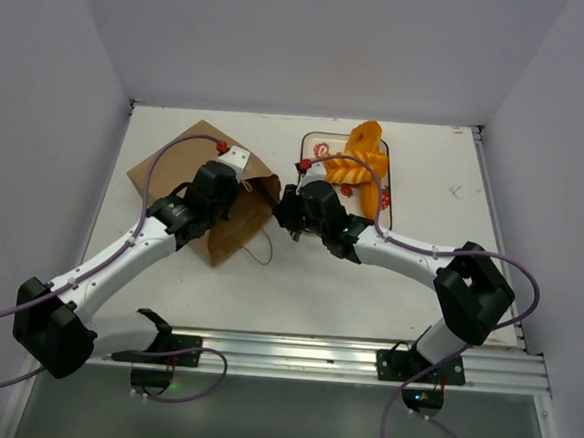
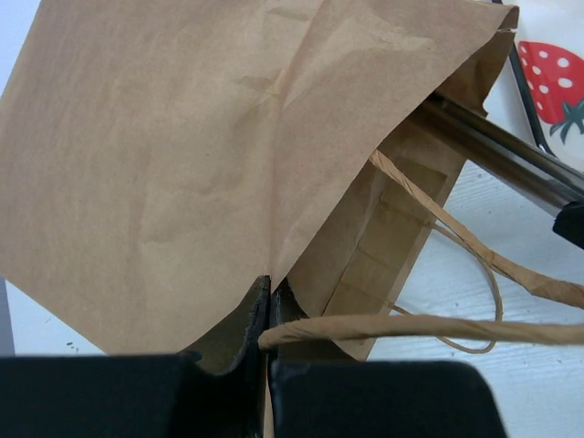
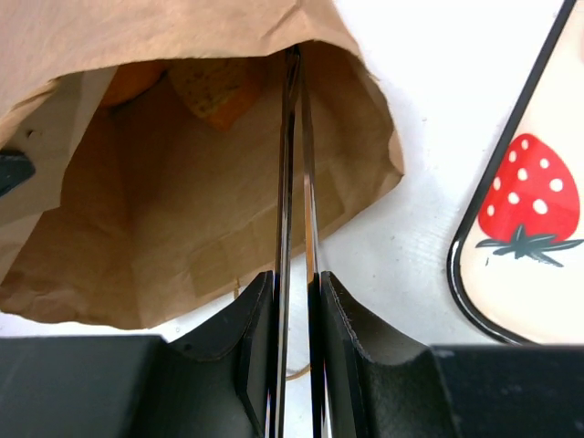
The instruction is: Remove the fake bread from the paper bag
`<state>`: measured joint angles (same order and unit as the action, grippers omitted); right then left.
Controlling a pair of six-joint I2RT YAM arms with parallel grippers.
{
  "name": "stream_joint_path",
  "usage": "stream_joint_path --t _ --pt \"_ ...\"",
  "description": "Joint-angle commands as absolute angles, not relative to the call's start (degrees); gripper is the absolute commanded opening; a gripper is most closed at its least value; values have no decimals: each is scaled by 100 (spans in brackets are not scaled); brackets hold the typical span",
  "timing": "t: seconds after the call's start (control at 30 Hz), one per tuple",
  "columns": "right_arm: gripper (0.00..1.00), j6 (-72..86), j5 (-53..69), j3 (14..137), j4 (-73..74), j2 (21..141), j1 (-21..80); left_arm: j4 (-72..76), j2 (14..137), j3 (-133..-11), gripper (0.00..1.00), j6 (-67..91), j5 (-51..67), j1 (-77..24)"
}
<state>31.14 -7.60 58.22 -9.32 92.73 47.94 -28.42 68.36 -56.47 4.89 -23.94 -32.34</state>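
Observation:
The brown paper bag (image 1: 175, 171) lies on its side left of centre, its mouth facing right. My left gripper (image 1: 239, 190) is shut on the bag's upper mouth edge (image 2: 182, 164) beside a twisted loop handle (image 2: 429, 327) and holds the mouth open. My right gripper (image 1: 285, 215) is shut on metal tongs (image 3: 294, 164) whose tips reach into the bag mouth (image 3: 182, 210). Two golden-orange fake bread pieces (image 3: 217, 91) lie deep inside the bag. Several glossy fake bread loaves (image 1: 368, 162) are piled on the strawberry-print tray.
The strawberry-print tray (image 1: 315, 142) stands just right of the bag, its dark rim (image 3: 474, 292) close to my right gripper. The tongs (image 2: 497, 151) also show in the left wrist view. The aluminium rail (image 1: 293, 349) runs along the near edge. White walls enclose the table.

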Motion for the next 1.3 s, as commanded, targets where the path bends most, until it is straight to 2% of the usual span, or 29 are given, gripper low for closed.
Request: stream_joint_path --t 0.0,0.1,0.2,0.47,0.6,1.27 --pt "12 3173 -1117 6205 -1011 9316 4808 -2865 6803 -5730 0 492 -2864 -3252" --pt "22 3208 -714 6275 -985 9448 4816 -2857 6777 -5722 0 492 -2682 -3252" --pt "27 3445 -484 6267 -1089 9589 4816 -2839 6785 -5713 0 466 -2532 -3252" --pt "34 4078 -44 6196 -1459 9791 4816 -2839 6873 -5722 0 457 -2408 -3252" --pt "41 4289 131 6214 -1652 9879 4816 -2830 6873 -5722 0 448 -2356 -3252" --pt "46 4421 316 6785 -1556 10564 4816 -2813 6935 -5713 0 439 -2145 -3252"
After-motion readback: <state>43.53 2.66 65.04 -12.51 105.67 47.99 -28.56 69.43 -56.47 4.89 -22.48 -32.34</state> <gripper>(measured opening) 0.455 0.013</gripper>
